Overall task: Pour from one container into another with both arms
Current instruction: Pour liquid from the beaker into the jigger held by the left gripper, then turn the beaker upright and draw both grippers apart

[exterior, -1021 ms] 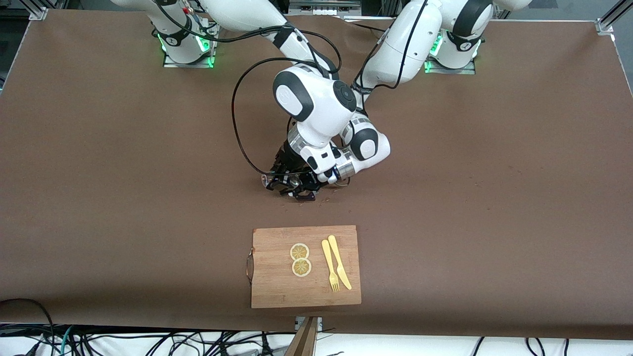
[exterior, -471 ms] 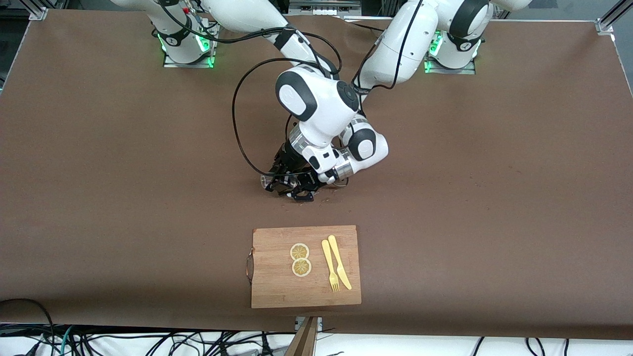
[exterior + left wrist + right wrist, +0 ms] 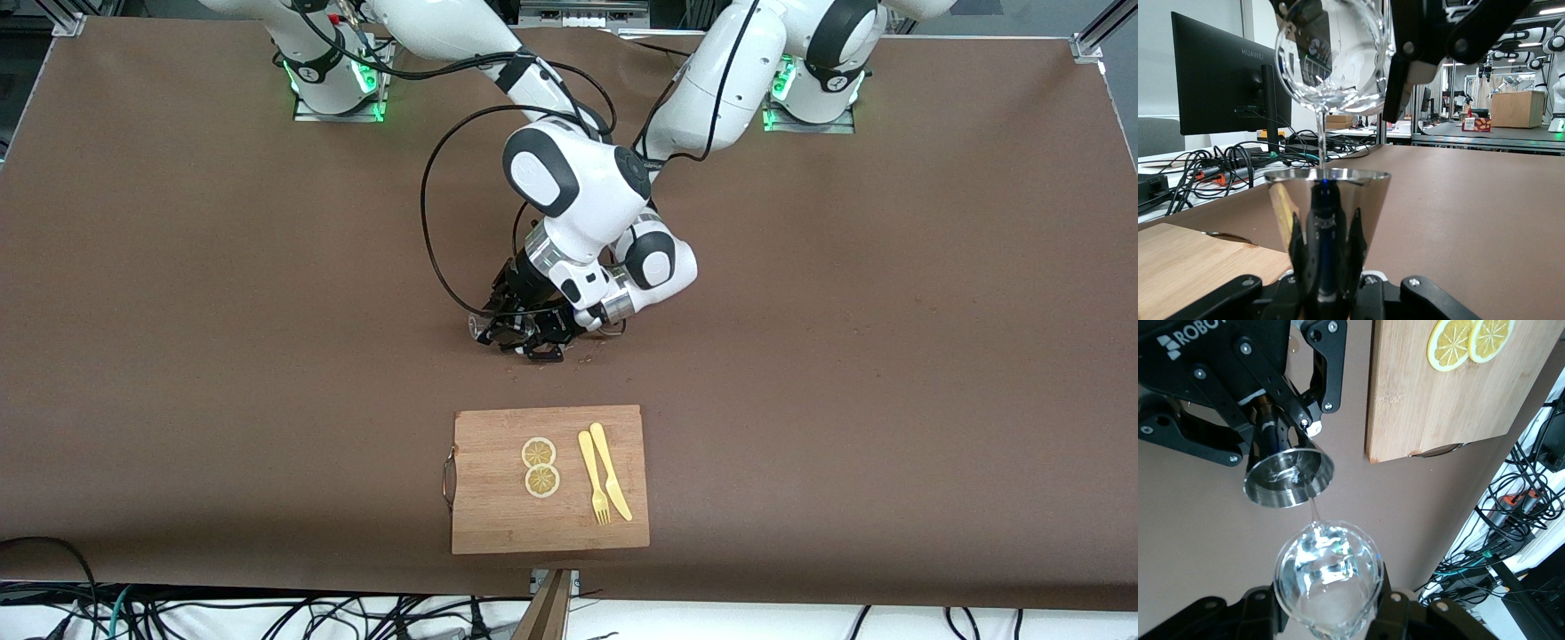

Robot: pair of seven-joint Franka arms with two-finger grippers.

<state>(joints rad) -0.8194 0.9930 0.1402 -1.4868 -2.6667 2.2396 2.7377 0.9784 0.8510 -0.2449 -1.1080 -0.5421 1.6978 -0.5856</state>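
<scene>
Brown table, mid-span, both arms meeting. Right gripper [image 3: 1328, 613] clamps a tilted glass [image 3: 1328, 577] directly above the metal cup [image 3: 1328, 200]. Left gripper [image 3: 1327, 283] clamps that upright cup. Thin stream [image 3: 1319, 143] falls straight into its mouth.

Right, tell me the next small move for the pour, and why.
Probably hold the tilt a moment longer, then ease the glass upright. The right hand has it tipped over the steel cup clamped in the left hand, and a thin stream runs from rim to cup. Both sit over the table, farther from the front camera than the cutting board.
</scene>
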